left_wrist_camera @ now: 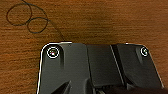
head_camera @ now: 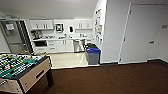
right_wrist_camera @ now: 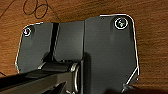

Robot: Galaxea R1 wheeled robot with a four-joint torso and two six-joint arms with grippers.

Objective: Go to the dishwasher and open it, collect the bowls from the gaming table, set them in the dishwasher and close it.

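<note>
The dishwasher (head_camera: 76,45) stood far ahead, slightly left of centre, in the kitchen's white cabinet run (head_camera: 61,46), beyond the brown carpet (head_camera: 105,77) and pale floor (head_camera: 67,60). Whether either claw was spread or pressed together could not be told.

Even, bright overhead light fills the kitchen area, and the pale floor (head_camera: 67,59) there carries a soft sheen. The brown carpet (head_camera: 112,78) nearer the camera is dimmer. Every view is soft and blocky, and straight lines bow toward the head view's edges
</note>
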